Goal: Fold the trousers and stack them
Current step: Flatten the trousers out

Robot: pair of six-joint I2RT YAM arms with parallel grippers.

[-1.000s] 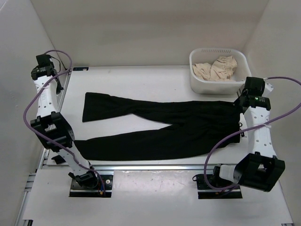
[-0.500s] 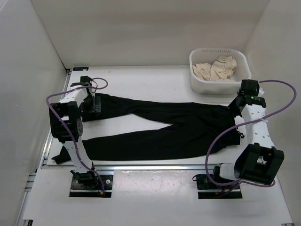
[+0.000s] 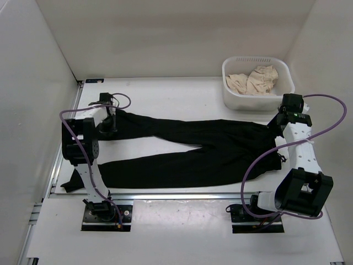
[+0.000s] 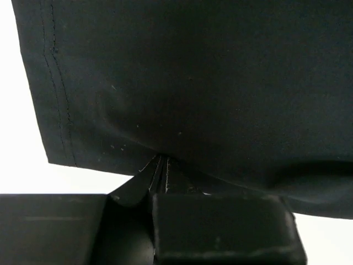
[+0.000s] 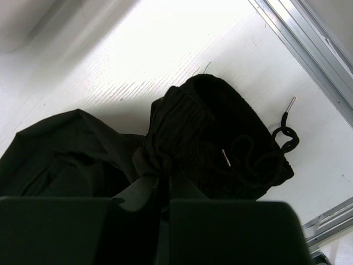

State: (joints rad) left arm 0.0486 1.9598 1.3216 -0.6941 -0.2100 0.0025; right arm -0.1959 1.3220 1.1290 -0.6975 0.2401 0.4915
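trousers (image 3: pixel 193 149) lie flat across the counter (image 3: pixel 165 94). left end effector (image 4: pixel 160 163) is clamped on a leg hem, right end effector (image 5: pixel 163 169) on the waistband. either thin pinch could slip, skewing the fold.

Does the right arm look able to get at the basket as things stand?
Probably not yet. The basket sits just beyond the right hand, nothing between, but that hand is shut on the waistband of the trousers; it would have to let go or drag them along.
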